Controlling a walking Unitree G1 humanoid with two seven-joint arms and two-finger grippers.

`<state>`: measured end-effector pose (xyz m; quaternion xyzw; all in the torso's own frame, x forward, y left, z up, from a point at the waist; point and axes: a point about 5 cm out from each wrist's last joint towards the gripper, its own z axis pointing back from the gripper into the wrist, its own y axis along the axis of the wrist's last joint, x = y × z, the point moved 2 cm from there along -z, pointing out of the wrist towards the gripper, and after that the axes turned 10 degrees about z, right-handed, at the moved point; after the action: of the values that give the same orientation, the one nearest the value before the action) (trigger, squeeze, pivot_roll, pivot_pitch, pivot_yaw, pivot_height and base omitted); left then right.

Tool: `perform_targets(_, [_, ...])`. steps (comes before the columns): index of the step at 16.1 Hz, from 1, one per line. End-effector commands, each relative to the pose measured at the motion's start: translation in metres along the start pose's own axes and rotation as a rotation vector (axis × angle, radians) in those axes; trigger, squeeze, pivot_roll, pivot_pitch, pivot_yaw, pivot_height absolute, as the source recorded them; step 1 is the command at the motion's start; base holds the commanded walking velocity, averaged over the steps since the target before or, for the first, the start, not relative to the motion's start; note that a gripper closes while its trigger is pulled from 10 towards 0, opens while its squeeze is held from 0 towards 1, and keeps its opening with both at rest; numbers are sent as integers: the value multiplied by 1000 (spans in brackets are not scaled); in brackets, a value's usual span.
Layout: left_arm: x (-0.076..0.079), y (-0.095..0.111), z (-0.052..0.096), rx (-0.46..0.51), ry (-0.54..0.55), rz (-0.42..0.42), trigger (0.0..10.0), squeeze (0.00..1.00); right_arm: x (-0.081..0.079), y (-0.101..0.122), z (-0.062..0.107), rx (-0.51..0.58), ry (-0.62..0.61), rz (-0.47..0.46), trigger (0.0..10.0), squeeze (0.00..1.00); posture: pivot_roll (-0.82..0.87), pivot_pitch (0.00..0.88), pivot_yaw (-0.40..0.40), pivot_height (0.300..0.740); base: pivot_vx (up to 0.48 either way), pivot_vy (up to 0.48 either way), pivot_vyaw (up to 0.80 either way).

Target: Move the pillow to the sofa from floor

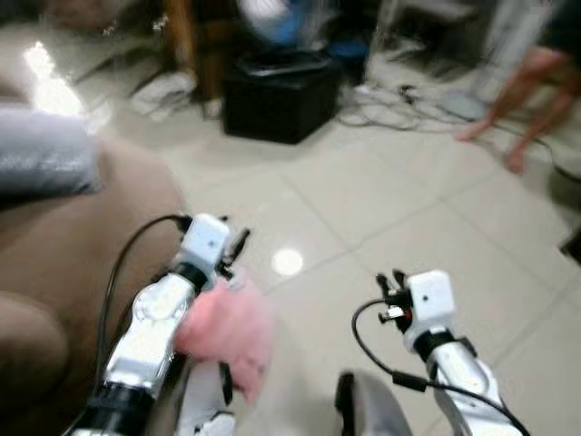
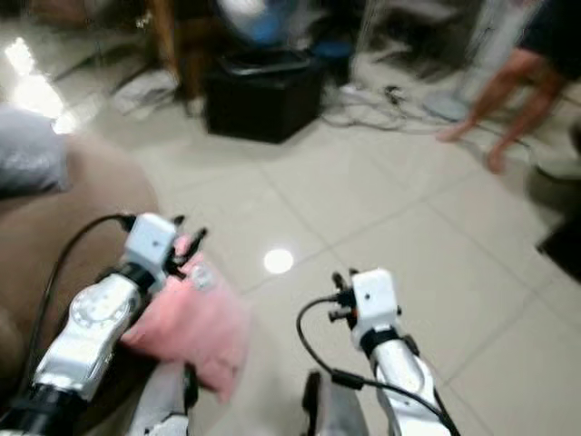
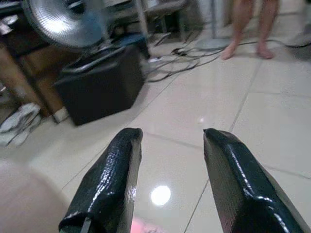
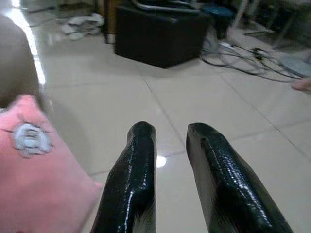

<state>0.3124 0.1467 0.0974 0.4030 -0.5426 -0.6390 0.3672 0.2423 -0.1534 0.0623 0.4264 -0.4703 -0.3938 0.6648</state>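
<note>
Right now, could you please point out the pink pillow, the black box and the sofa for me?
pink pillow (image 2: 195, 331), right eye view, middle of its pink cover.
black box (image 1: 280, 98), left eye view, its front face.
sofa (image 1: 54, 254), left eye view, its brown upholstery.

Glossy tiled floor (image 1: 381, 200), black box (image 1: 280, 95), cables (image 1: 399, 104).

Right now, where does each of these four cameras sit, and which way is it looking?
Left eye: on the head, looking down at the pink fabric pillow, brown sofa, both silver arms.
Right eye: beside it, same scene.
Left wrist: along the left gripper, open, towards the black box.
Right wrist: along the right gripper, slightly parted; pillow beside it.
All share the box and tiled floor.
</note>
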Motion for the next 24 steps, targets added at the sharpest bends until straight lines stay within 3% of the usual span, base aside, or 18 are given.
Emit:
perform_targets(1, [15,2,-5,10,-49,9,10000,0,10,-9,5,-37,-28,10,10000,0,71,45,-53,575,307,0,0])
perform_targets(5, [15,-5,-3,-22,-42,12,10000,0,6,-11,7,-40,2,-3,10000,0,69,43,-49,575,213,0,0])
perform_targets(9, [4,-40,-8,-197,36,-2,10000,0,-1,-11,4,-40,51,5,10000,0,71,65,-52,550,0,0,0])
perform_targets(10, [-2,-59,-15,-307,74,-25,10000,0,-8,-11,3,-40,88,18,10000,0,70,102,-58,535,0,0,0])
perform_targets(14, [-10,-82,-18,-459,108,-73,10000,0,-14,-10,3,-46,131,34,10000,0,51,167,-71,505,0,0,0])
perform_targets(17, [-24,-91,-16,-543,157,-181,10000,0,-16,-8,5,-56,172,74,10000,0,14,227,-82,485,0,0,0])
perform_targets(19, [-47,-83,-15,-536,312,-194,10000,0,-20,0,7,-22,203,79,10000,0,-29,266,-90,485,0,0,0])
perform_targets(20, [-62,-75,-15,-503,410,-200,10000,1000,-22,10,10,11,227,77,10000,0,-50,282,-94,485,0,0,0])
perform_targets(24, [-77,-72,-9,-528,450,-304,10000,1000,-34,26,17,61,331,78,10000,0,-82,322,-122,485,0,0,0])
